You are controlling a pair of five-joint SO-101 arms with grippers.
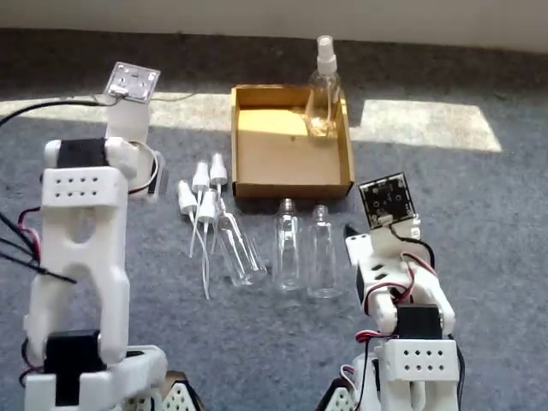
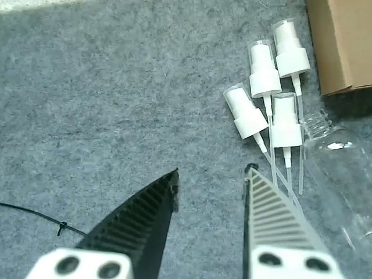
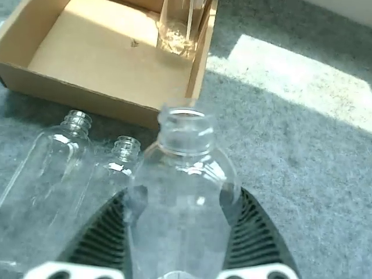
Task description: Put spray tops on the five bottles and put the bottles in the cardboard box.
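My right gripper [image 3: 183,200] is shut on a clear open-necked bottle [image 3: 183,168], held just short of the cardboard box [image 3: 87,64]. Two more bare bottles [image 3: 49,157] lie beside it on the carpet. One bottle with a white spray top [image 1: 324,86] stands in the box's far right corner [image 1: 342,137]. My left gripper [image 2: 212,177] hovers open over bare carpet, close to several loose spray tops [image 2: 263,72] with thin tubes. A clear bottle [image 2: 343,157] lies just past them, neck toward the box [image 2: 343,40].
Three uncapped bottles [image 1: 287,244] lie in a row in front of the box, between the left arm [image 1: 81,223] and the right arm [image 1: 402,300]. A black cable [image 2: 35,218] runs over the grey carpet near the left gripper. Sunlit patches fall beside the box.
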